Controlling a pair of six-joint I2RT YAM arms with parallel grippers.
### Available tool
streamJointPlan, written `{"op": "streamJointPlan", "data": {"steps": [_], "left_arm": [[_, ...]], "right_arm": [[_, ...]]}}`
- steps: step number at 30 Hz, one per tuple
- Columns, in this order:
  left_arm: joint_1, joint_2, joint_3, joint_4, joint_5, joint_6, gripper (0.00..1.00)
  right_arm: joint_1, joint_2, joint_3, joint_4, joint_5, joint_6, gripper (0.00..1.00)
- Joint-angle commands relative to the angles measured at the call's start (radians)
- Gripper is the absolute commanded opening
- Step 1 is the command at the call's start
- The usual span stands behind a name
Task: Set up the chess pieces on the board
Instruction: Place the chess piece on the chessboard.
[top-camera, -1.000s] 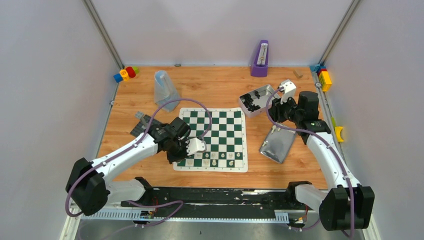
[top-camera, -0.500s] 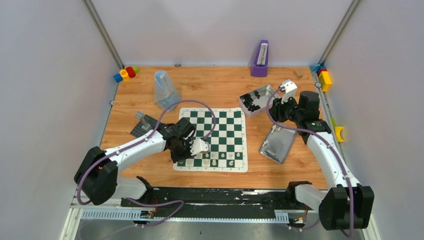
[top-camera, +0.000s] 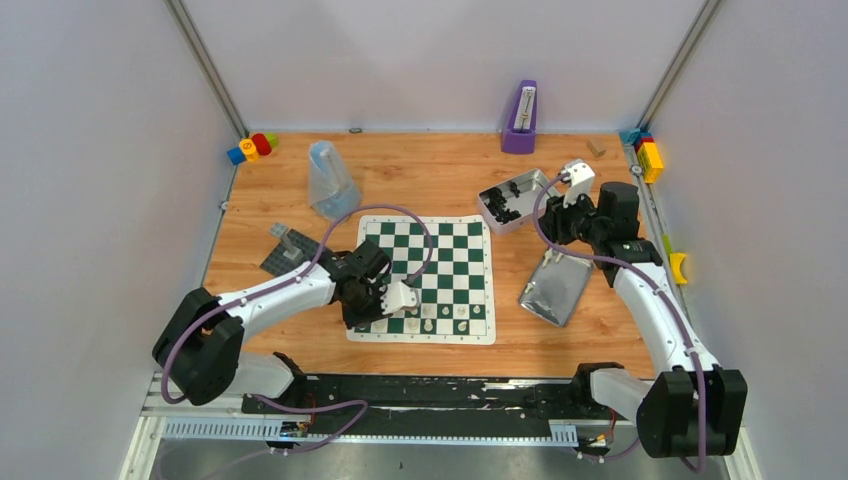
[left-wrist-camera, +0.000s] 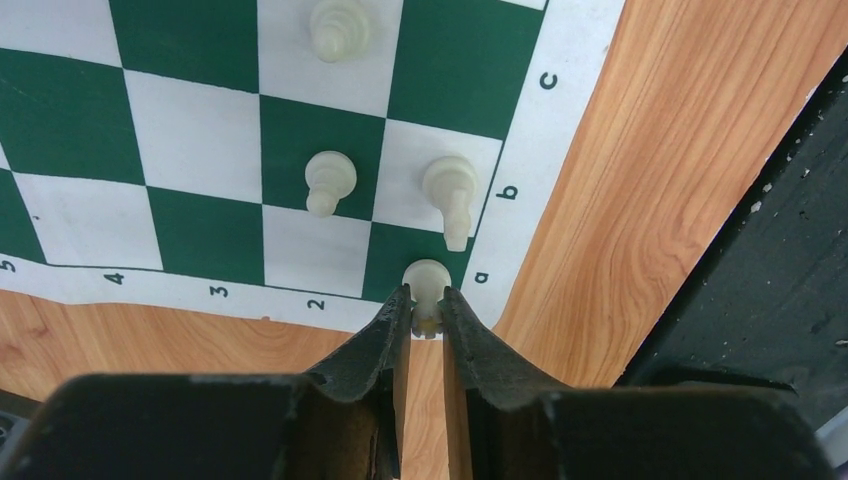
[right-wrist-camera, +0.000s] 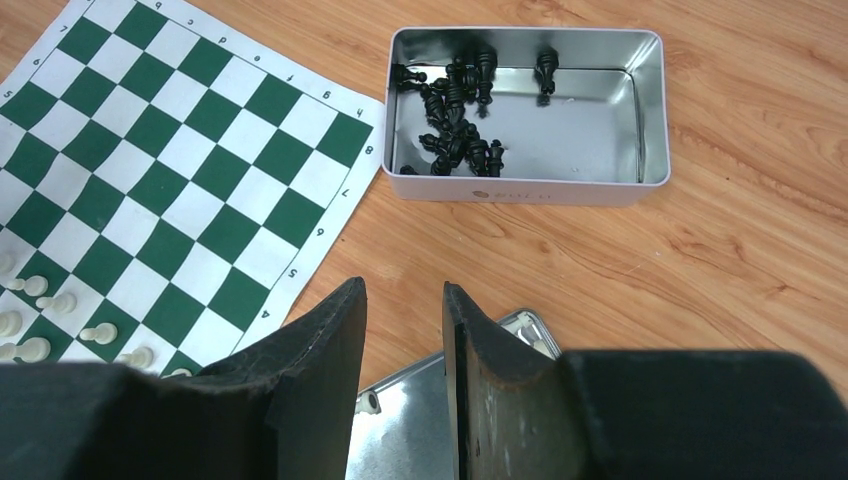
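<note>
From above, your left tool sits low over the near-left corner of the board. Its wrist view shows it pinching a cream piece at the corner square. The piece looks light, smooth and easily toppled, so grip low on the stem. In the right wrist view, your right tool is spread and empty above the surface.

left elbow swung inward; left gripper, pinching chess piece, crept right over board

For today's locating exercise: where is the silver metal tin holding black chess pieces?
Top view, right side: the rectangular silver tin sits just beyond the far right corner of the green-and-white chequered board.
</note>
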Motion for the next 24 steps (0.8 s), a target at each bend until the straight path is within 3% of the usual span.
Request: {"op": "streamJointPlan", "data": {"steps": [1,13,19,24], "left_arm": [[0.003,0.006,-0.010,0.032,0.008,0.018,0.25],[0.003,-0.042,-0.009,0.047,-0.045,0.005,0.44],[0.015,-0.154,0.032,0.001,-0.069,0.004,0.67],[0.043,-0.223,0.119,-0.039,-0.036,-0.011,0.75]], "right_arm": [[-0.008,-0.001,0.012,0.004,-0.020,-0.003,0.35],[-0.034,0.003,0.020,-0.040,-0.042,-0.029,0.35],[-0.145,0.056,0.050,-0.151,-0.064,-0.082,0.35],[-0.148,0.111,0.027,-0.221,-0.032,-0.116,0.35]]}}
